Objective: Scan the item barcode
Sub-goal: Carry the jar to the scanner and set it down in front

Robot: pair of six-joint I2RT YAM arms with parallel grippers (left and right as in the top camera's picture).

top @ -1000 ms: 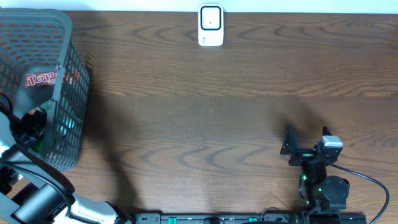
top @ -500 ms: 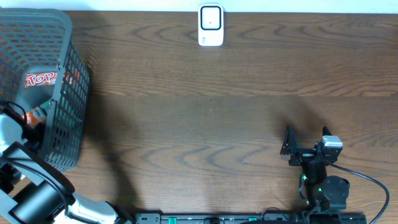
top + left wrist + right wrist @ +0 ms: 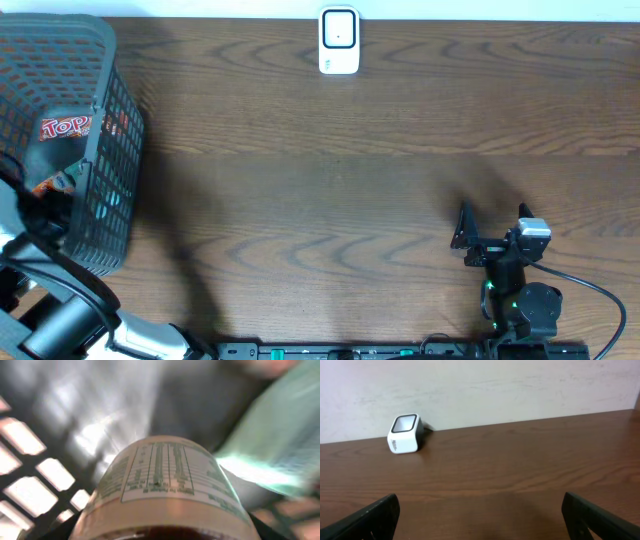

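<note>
A bottle (image 3: 160, 475) with a white nutrition label and dark contents fills the left wrist view, lying between the jaws of my left gripper (image 3: 162, 532). Only dark slivers of the fingers show at its two sides, so a grip cannot be made out. From overhead, my left gripper (image 3: 45, 205) is down inside the dark mesh basket (image 3: 110, 130) at the far left, beside an orange-capped item (image 3: 52, 186). No barcode shows. The white scanner (image 3: 339, 41) stands at the table's far edge, also seen as a white scanner (image 3: 405, 434). My right gripper (image 3: 493, 225) rests open near the front right; in its own view the right gripper (image 3: 480, 515) holds nothing.
Inside the basket lie a red "Top" packet (image 3: 65, 128) and a teal packet (image 3: 270, 440) beside the bottle. The basket's mesh wall (image 3: 30, 465) stands close on the left of the bottle. Brown wooden table (image 3: 330, 190) spreads between basket, scanner and right arm.
My left gripper has stayed down in the basket and its jaws have drawn in round the bottle. The right arm has not moved.
</note>
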